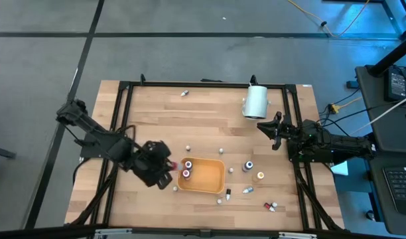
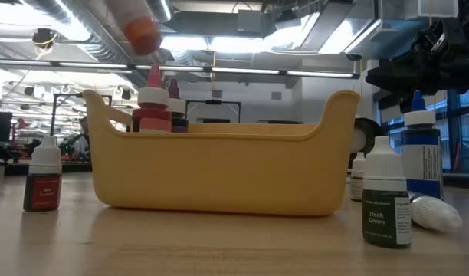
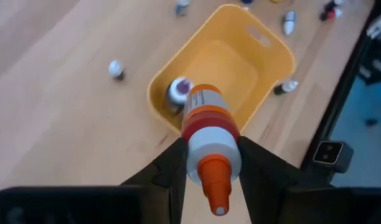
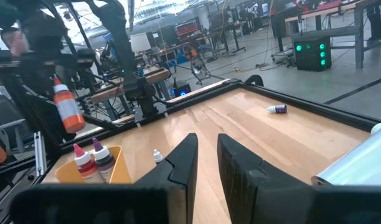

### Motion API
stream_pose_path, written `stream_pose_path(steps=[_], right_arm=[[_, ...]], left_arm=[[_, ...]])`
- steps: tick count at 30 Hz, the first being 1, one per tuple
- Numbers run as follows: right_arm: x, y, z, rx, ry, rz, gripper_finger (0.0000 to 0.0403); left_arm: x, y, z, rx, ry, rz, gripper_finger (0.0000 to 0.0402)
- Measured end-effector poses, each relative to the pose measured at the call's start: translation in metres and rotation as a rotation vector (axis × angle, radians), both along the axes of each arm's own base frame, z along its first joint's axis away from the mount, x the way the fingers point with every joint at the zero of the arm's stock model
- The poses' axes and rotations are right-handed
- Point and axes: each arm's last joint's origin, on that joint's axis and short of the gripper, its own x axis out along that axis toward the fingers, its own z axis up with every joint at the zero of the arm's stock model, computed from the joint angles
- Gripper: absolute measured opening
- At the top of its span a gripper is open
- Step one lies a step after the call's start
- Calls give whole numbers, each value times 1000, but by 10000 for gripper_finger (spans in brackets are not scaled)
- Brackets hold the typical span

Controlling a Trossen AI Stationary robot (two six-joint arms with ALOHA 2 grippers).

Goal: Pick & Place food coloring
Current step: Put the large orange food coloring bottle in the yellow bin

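The food coloring is a set of tiny bottles. My left gripper (image 3: 209, 163) is shut on an orange-capped bottle (image 3: 206, 127) above the left end of the orange tray (image 1: 213, 178). In the low view that bottle (image 2: 141, 32) hangs over the tray (image 2: 219, 172). Two bottles, one red (image 2: 152, 111) and one purple (image 2: 175, 107), stand upright in the tray's left end. Others stand or lie on the table around it: a dark green one (image 2: 388, 201), a blue one (image 2: 420, 153) and a red one (image 2: 44, 182). My right gripper (image 4: 207, 158) waits open at the table's right side. My left gripper pinches the orange-capped bottle between its two fingers (image 3: 173, 167) at the white upper part (image 3: 209, 146) just below the cap. The bottle lies along the fingers, cap toward the wrist and base toward the tray. It is lifted clear, tilted, above the tray's left end.
A large white cylinder (image 1: 256, 101) lies near the far right of the table, close to my right gripper (image 1: 272, 129). A dark frame (image 1: 123, 119) borders the wooden top. Bare wood lies between the tray and the far edge, with a few scattered bottles (image 1: 184, 93).
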Motion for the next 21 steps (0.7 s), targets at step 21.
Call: stream_pose_path(steps=[21], right_arm=[[0, 0, 0, 0, 0, 1, 65]], left_arm=[[98, -40, -28, 10, 466, -284, 114]])
